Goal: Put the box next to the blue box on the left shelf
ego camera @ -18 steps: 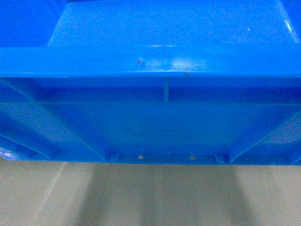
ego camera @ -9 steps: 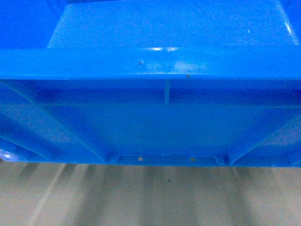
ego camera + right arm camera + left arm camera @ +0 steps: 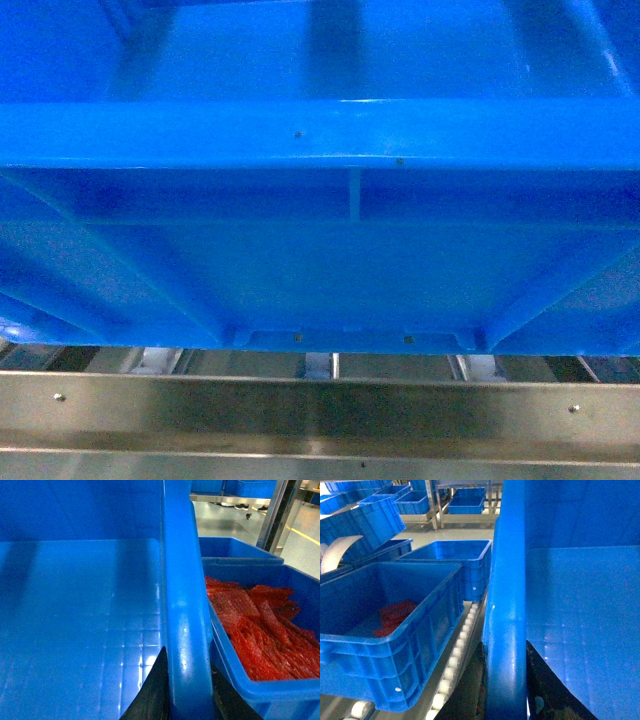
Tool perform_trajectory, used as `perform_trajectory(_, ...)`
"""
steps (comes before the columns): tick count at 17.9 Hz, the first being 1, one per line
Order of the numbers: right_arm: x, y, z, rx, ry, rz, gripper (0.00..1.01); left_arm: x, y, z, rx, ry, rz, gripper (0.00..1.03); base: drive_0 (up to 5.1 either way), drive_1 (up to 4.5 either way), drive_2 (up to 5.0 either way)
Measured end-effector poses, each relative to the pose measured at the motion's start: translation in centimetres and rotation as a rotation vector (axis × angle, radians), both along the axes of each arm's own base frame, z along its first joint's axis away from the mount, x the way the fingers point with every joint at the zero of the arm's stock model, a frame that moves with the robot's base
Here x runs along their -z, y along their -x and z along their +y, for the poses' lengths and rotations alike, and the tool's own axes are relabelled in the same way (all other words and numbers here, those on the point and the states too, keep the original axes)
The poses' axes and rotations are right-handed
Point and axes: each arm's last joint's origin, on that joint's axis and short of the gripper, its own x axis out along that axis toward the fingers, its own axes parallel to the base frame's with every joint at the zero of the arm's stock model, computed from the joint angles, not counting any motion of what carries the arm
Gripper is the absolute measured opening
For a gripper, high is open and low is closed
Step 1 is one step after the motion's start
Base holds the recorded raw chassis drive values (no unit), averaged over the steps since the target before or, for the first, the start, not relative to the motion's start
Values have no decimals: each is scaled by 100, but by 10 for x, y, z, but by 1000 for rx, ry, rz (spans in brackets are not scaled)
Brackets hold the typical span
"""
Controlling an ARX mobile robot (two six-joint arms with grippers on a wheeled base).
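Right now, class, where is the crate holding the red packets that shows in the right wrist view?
The crate of red packets sits at the right of the right wrist view, right beside the carried box's rim, with another blue crate just behind it.

The head view looks forward and down, pressed close to the near wall of the box (image 3: 320,250), with shelf rails (image 3: 320,410) just below. The left wrist view looks along the box's left rim (image 3: 507,630), toward a neighbouring crate (image 3: 390,630). The right wrist view follows the right rim (image 3: 182,620). All three share the box's inner floor.
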Motion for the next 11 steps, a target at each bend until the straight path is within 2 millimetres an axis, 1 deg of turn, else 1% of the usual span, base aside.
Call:
perform_trajectory(5, 0, 0, 0, 0, -1, -1, 8, 0, 0, 0, 0, 0, 0, 13, 17, 445, -412)
perform_trajectory(11, 0, 0, 0, 0, 0, -2, 8, 1, -1, 0, 1, 0, 4, 13, 0, 0, 0)
